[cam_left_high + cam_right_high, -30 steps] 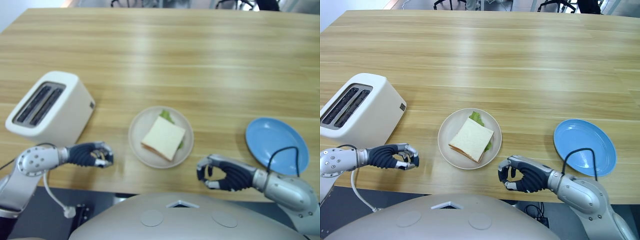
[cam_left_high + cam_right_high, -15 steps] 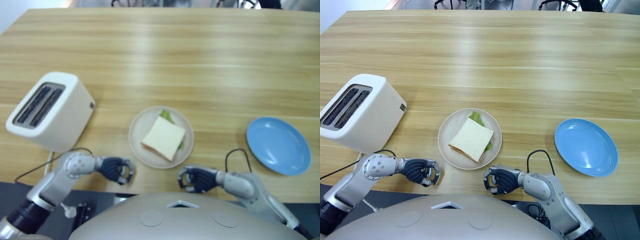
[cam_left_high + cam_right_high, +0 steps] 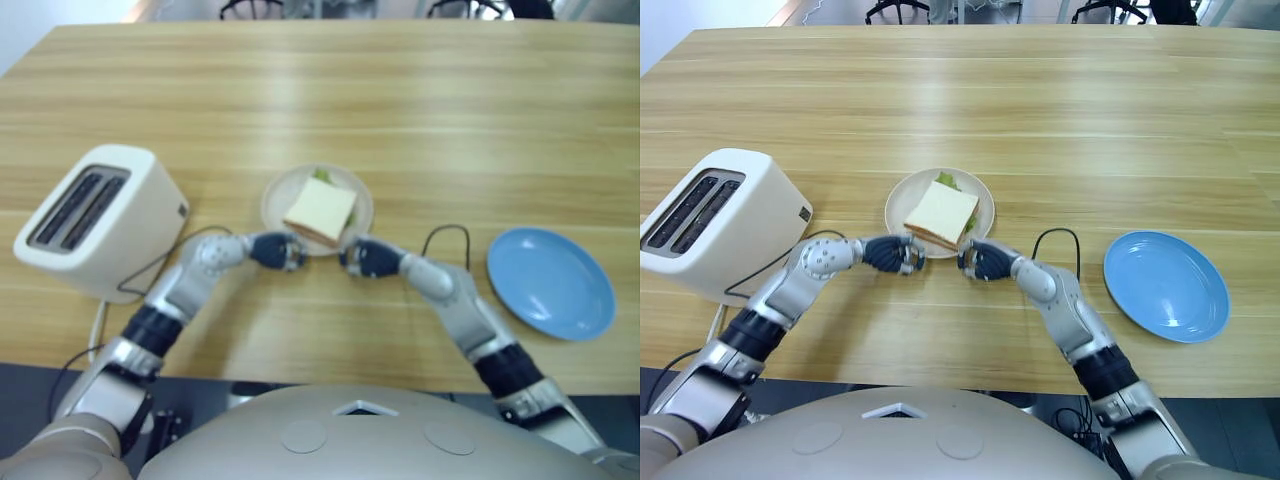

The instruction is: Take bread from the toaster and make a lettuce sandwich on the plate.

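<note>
A beige plate (image 3: 983,196) sits in the middle of the wooden table and holds a sandwich (image 3: 940,212): a white bread slice on top, with green lettuce (image 3: 943,180) poking out at the far side. My left hand (image 3: 895,254) is at the plate's near-left rim with its fingers curled. My right hand (image 3: 982,261) is at the near-right rim, also curled. Both fists touch or nearly touch the rim; whether they grip it I cannot tell. The white toaster (image 3: 720,220) stands at the left, its two slots showing dark.
A blue plate (image 3: 1165,285) lies at the right with nothing on it. A black cable loop (image 3: 1055,240) rides on my right forearm. The toaster's cord (image 3: 715,325) hangs over the table's near edge. Bare wood stretches across the far half.
Both hands came in from over the table's near part to the plate's near rim. The plate with the sandwich now lies farther from me than before.
</note>
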